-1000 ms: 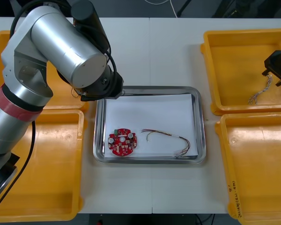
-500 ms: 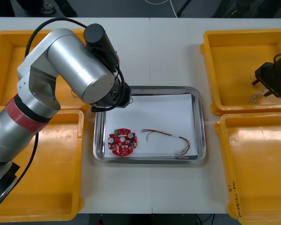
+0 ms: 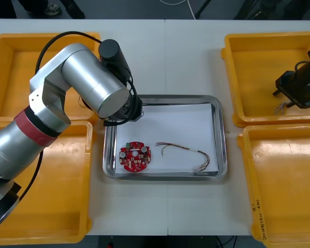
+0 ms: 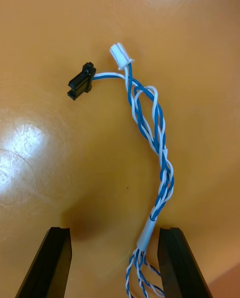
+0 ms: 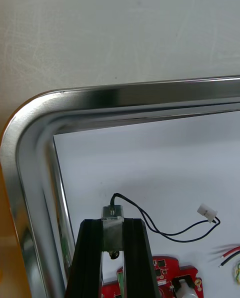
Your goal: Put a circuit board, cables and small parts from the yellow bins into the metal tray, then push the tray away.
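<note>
Light table [image 3: 165, 57] lies under everything. On the robot's left side sit the far left bin [image 3: 10, 67] and the near left bin [image 3: 57, 206]. On its right side sit the far right bin [image 3: 258, 72] and the near right bin [image 3: 289, 191]. All four are yellow.

Between them is the metal tray [image 3: 223, 139], shiny at the rim and white inside. A round red circuit board [image 3: 135, 157] lies in the tray, close to its near left corner. A red and yellow cable [image 3: 186, 152] lies just beside the board, also in the tray.

The left gripper [image 5: 112, 225] is over the tray's far left corner. Its fingers are close together and pinch a small metal part [image 5: 112, 217]. A thin black cable [image 5: 169, 235] comes out of that part and ends in a tiny white plug [image 5: 206, 211], over the white inside of the tray.

The right gripper [image 4: 114, 233] is over the far right bin. Its fingers [image 4: 57, 258] stand wide apart and hold nothing. A twisted blue and white cable [image 4: 165, 170] lies on the bin floor. One end of it is between the fingers, closer to one of them. The other end has a black plug [image 4: 81, 80] and a white clip [image 4: 121, 55], well past the fingertips
</note>
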`<state>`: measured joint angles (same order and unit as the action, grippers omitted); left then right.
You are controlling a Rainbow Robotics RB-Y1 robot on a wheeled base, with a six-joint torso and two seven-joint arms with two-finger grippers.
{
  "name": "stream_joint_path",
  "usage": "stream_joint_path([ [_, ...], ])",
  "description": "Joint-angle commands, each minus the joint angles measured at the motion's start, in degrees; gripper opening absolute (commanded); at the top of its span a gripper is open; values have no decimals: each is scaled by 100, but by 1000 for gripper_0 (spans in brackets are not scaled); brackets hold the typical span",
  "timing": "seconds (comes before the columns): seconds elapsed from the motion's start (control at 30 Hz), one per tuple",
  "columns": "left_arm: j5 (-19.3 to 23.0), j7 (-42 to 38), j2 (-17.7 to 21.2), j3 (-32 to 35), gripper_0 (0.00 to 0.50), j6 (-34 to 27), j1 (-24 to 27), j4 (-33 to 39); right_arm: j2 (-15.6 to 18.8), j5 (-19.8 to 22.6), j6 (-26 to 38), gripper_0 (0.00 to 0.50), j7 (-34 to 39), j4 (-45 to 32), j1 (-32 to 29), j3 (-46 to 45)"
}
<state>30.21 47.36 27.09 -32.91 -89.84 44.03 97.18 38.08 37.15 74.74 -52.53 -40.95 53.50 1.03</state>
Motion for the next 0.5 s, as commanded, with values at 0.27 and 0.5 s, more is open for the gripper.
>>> stream_joint_path([
  [0.27, -68, -315, -81, -242, 1, 415, -35, -288, -47, 214, -38, 500, -152, -53, -138, 55],
  [0.5, -59, -341, -72, -251, 114, 415, -35, -296, -47, 249, -47, 500, -179, -53, -261, 55],
])
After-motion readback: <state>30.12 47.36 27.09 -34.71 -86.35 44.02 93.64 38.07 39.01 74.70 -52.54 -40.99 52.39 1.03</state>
